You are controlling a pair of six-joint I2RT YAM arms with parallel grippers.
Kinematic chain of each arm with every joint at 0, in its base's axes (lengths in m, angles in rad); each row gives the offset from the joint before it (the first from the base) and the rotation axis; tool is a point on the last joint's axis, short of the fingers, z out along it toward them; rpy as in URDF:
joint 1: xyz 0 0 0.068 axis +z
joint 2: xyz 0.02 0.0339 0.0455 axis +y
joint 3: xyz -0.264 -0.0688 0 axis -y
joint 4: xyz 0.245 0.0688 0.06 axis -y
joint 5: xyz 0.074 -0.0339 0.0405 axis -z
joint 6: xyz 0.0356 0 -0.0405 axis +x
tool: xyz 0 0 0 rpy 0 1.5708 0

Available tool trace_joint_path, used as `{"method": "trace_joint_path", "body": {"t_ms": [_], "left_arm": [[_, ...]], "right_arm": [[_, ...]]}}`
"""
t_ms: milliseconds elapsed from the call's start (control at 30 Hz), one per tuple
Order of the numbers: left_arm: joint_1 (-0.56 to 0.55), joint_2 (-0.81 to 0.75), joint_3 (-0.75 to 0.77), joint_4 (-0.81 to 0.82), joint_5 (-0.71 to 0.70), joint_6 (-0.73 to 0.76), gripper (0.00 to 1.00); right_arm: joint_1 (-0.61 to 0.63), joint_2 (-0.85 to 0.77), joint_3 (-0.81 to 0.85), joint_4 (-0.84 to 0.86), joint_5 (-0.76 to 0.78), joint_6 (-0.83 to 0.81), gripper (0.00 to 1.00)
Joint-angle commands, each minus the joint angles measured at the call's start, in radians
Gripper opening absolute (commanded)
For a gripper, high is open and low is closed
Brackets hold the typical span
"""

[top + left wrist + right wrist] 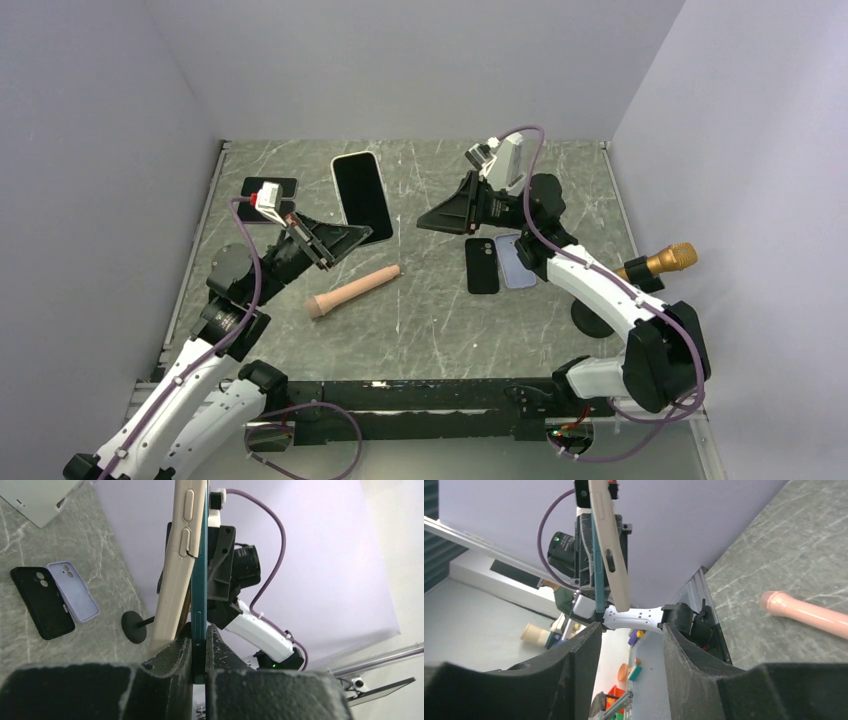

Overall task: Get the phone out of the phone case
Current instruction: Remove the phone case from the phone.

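Observation:
My left gripper (pixel 340 238) is shut on the lower edge of a teal phone (pixel 200 580) and holds it roughly flat above the table. In the top view its black screen (pixel 361 197) faces up. In the left wrist view the jaws (pixel 200 637) clamp the teal edge. A beige phone case (pixel 176 565) hangs on the phone, peeled away at the lower end and still hugging the top. My right gripper (pixel 430 221) is open and empty, a short way right of the phone and pointing at it. In the right wrist view (pixel 631 630) the case (pixel 608 545) shows beyond the open jaws.
A black case (pixel 481 265) and a lavender case (pixel 515 260) lie side by side under the right arm. A pink cylinder (pixel 352 291) lies at the centre front. A gold microphone (pixel 662 262) stands on a black base (pixel 592 318) at the right. Two dark flat items (pixel 270 188) lie at the back left.

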Motion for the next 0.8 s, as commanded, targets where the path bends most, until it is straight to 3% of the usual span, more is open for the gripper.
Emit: {"method": "trace_joint_path", "body": {"t_ms": [0, 300, 767], "left_arm": [[0.003, -0.023, 0.007, 0.148, -0.055, -0.088, 0.00], [0.003, -0.008, -0.061, 0.260, -0.059, -0.175, 0.00], [0.002, 0.010, -0.089, 0.325, -0.039, -0.213, 0.00]], "right_arm": [[0.050, 0.013, 0.005, 0.206, 0.030, 0.076, 0.51], [0.140, 0.092, 0.038, 0.257, 0.063, 0.089, 0.40], [0.197, 0.178, 0.090, 0.263, 0.094, 0.084, 0.34]]}}
